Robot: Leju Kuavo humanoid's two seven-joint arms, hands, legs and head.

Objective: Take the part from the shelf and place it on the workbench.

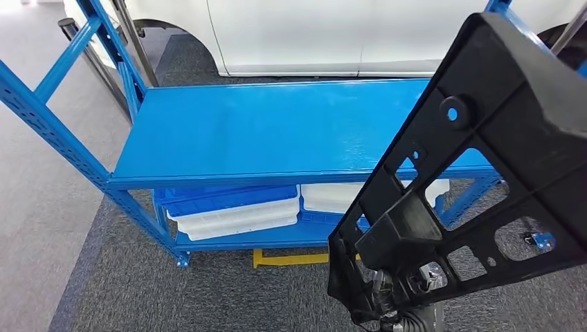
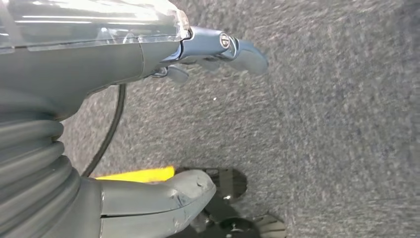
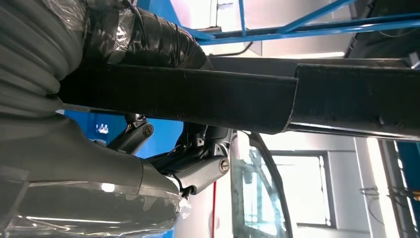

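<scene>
The right hand (image 1: 398, 294) is grasping the black plastic bracket (image 1: 477, 173), lifted clear of the blue shelf (image 1: 277, 131); workbench placement is remaining. The left hand (image 2: 198, 54) is hanging released.

Black part (image 1: 477, 173), bright blue shelf (image 1: 270, 128), white and blue trays (image 1: 232, 211) underneath, grey speckled carpet (image 1: 208, 297), yellow floor tape (image 1: 291, 259).

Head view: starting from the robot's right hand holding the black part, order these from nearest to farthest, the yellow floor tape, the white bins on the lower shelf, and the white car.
From the right hand, gripping the black part at the bottom of the frame:
1. Yellow floor tape, just left of the hand on the carpet.
2. White bins, on the lower shelf, farther left.
3. White car, behind the blue rack.
</scene>
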